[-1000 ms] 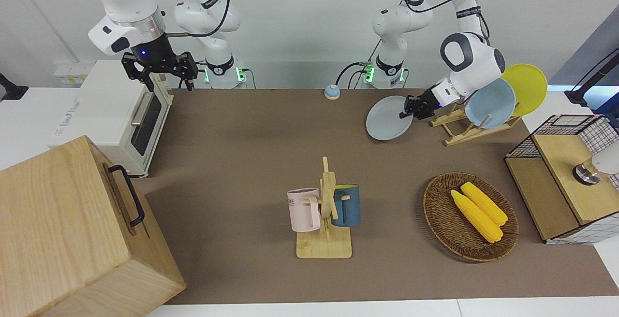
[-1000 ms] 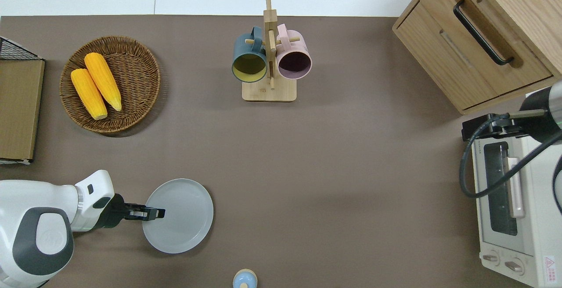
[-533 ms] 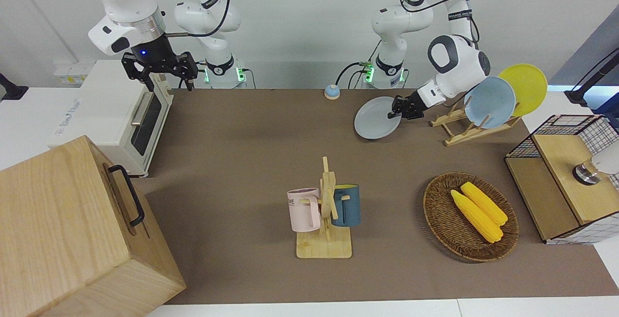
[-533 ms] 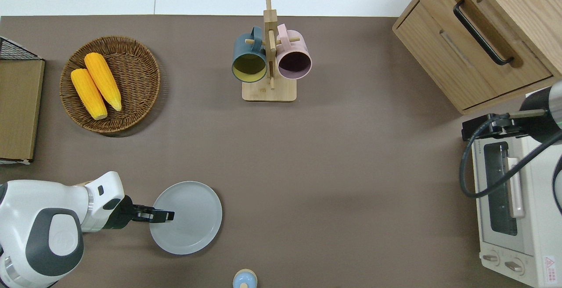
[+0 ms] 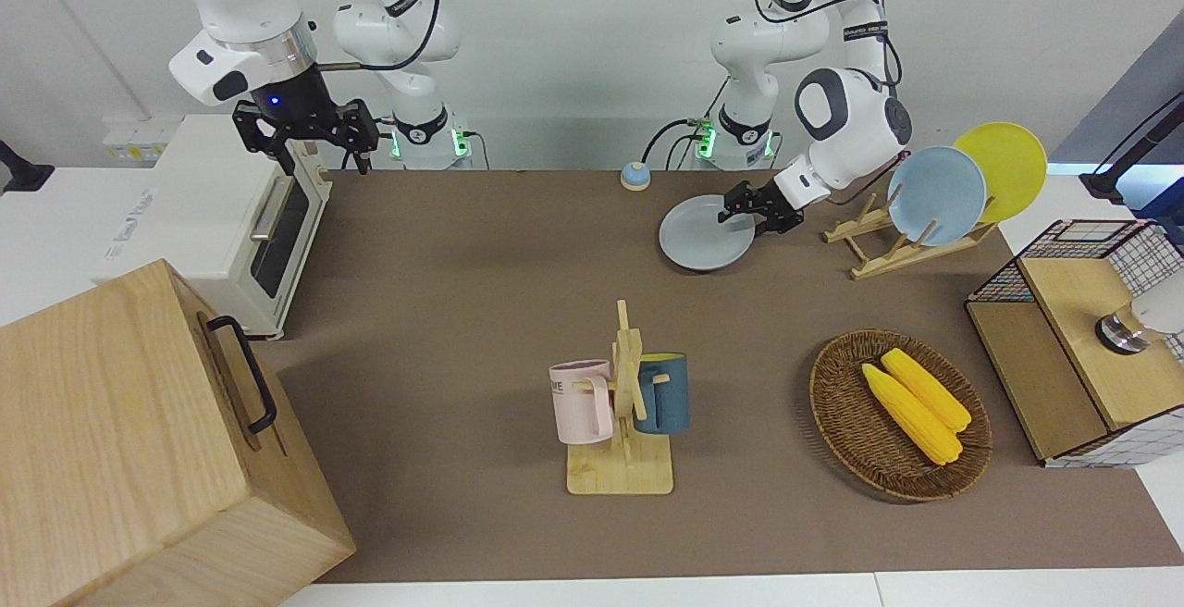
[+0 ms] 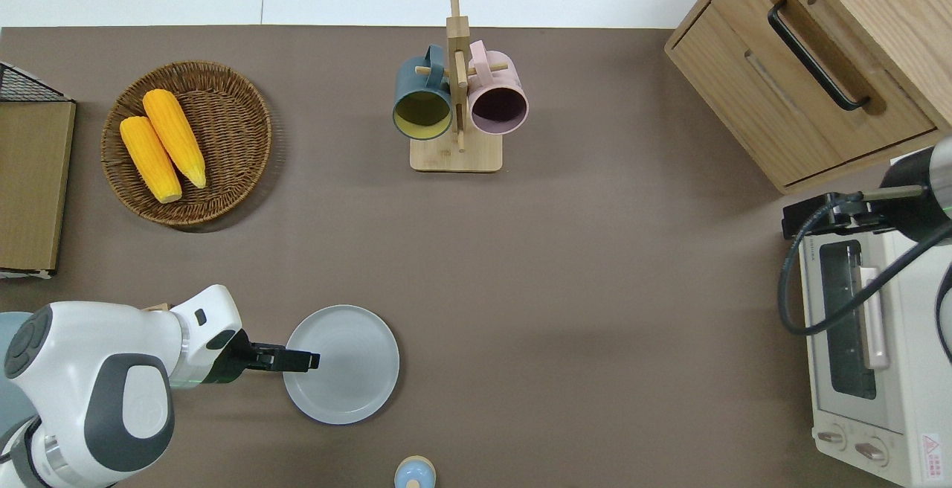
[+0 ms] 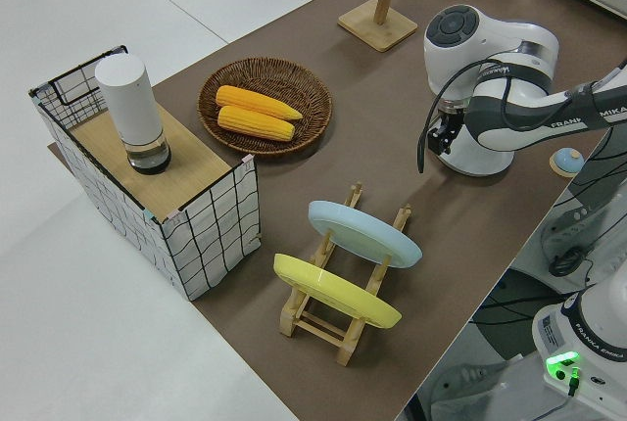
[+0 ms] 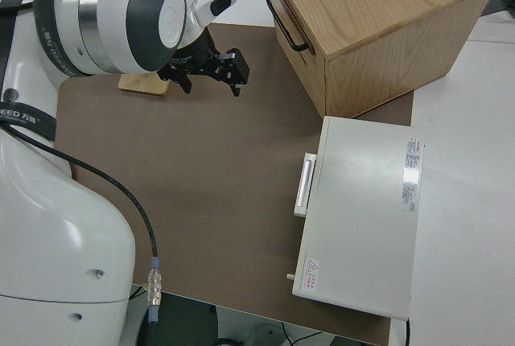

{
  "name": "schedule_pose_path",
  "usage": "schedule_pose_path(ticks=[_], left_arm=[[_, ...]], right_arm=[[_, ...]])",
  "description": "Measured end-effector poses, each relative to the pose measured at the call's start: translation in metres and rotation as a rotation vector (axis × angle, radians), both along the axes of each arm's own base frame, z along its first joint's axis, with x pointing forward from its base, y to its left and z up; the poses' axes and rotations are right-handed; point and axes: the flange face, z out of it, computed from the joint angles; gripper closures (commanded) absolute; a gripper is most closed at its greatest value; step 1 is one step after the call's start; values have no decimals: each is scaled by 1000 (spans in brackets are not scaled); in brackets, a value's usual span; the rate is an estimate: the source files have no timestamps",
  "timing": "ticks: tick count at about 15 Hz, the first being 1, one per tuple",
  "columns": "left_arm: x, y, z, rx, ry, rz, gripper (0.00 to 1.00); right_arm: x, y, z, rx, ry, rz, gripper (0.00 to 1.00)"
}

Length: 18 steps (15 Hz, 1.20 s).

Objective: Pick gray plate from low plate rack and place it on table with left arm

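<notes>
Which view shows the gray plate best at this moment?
The overhead view: the gray plate shows as a full disc, the left end effector at its rim. The front view shows it foreshortened; in the left side view the arm hides it; the right side view lacks it.

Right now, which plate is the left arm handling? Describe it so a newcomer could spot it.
Start at the low plate rack at the left arm's end of the table. Just beside it, toward the table's middle, the left claw has just let go of the rim of the gray plate. It is plain pale gray and nearly flat, unlike the light blue plate and yellow plate standing in the rack.
</notes>
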Motion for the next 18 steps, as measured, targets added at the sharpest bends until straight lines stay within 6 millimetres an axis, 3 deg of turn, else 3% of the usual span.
schedule_pose_path(ticks=[5,8,11,13,18], left_arm=[[13,2,20,68,-25,18,7],[29,2,47,147,-59,33,7],[47,-9,91,244,-82,28,7],[60,-11,141,322,-77,43,7],[71,5,216,364,-50,115,7]], right_arm=[[0,0,0,0,0,0,17],[0,0,0,0,0,0,17],[0,0,0,0,0,0,17],[0,0,0,0,0,0,17],[0,0,0,0,0,0,17]])
